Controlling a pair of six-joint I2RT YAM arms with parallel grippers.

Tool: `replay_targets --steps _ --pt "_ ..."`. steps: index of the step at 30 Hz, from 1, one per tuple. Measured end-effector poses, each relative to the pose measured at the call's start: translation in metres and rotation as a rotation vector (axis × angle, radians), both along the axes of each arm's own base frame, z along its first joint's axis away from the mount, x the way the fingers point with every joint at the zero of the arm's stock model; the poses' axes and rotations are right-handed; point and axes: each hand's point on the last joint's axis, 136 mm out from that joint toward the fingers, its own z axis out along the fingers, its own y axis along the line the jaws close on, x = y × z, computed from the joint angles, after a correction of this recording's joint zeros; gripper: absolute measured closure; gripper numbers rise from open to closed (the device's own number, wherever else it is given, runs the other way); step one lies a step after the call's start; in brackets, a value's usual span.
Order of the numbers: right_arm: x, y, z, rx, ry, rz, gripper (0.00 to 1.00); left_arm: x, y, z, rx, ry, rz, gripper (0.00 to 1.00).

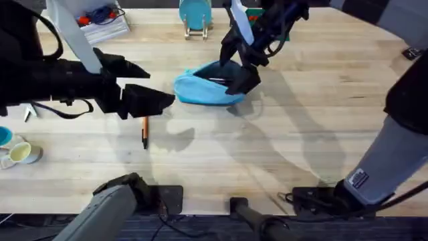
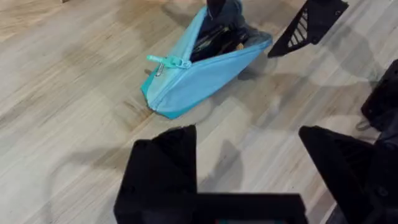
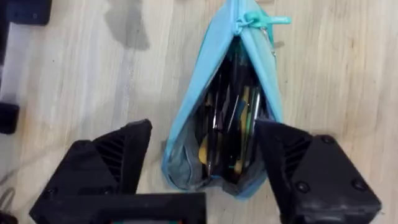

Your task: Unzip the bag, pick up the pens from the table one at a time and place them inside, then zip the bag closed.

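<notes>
- The bag (image 1: 204, 86) lies on the table (image 1: 301, 134) toward its far middle, its zipper run open along the top, so the mouth gapes and dark slim items show inside (which of them is the dark pen I cannot tell).
- The right gripper (image 1: 242, 75) hangs over the bag's open end, fingers spread and holding nothing; in the right wrist view its 2 fingers (image 3: 112, 165) straddle the mouth, which suits either a release into the pouch or a start on closing it.
- The left gripper (image 1: 148, 86) hovers beside the bag's closed end, jaws apart and empty, with the orange pen (image 1: 144, 131) lying on the table just beneath it; I judge that pen to be its next pickup.
- The bag is soft light blue fabric, sagging into a wedge; its teal zipper pull (image 2: 168, 61) sits at the pointed end.
- The table is pale wood in plank strips, smooth and matte.
</notes>
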Motion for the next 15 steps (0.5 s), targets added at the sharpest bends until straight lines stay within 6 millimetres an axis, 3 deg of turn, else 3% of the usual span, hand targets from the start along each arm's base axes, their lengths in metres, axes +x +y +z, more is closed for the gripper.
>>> replay_targets --steps 15 --pt "0.0001 0.0001 0.0001 -0.003 0.012 -0.017 0.005 0.0 0.0 0.0 0.0 0.0 0.0 0.006"
